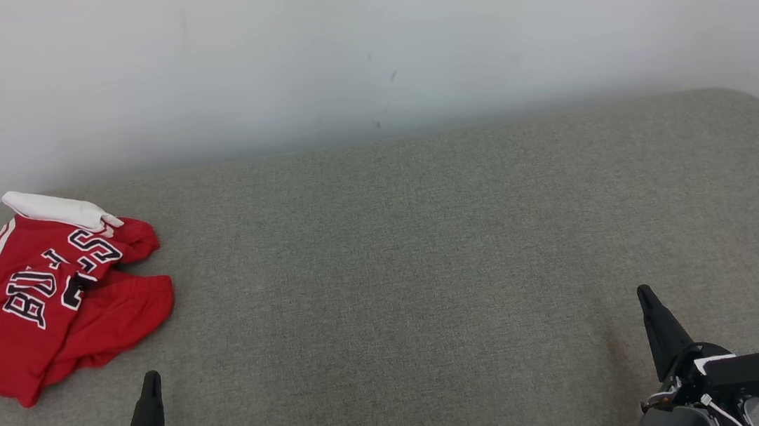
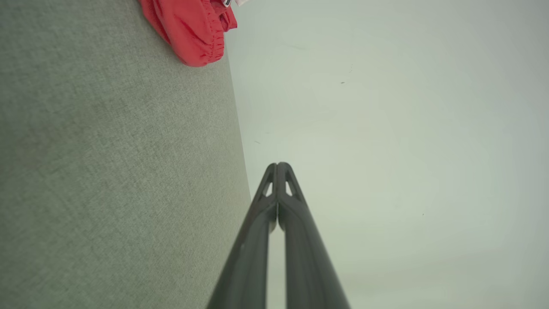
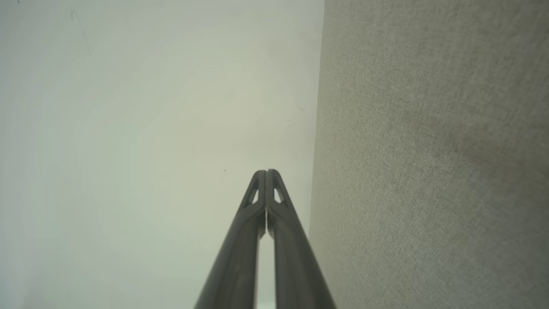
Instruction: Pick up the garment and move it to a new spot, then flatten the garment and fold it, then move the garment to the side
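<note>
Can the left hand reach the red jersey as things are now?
Probably yes: the jersey lies just ahead of the left hand, with nothing on the grey surface between them. The hand is shut.

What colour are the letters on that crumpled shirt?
Black with white outlines, on the red garment. The head view shows them best.
</note>
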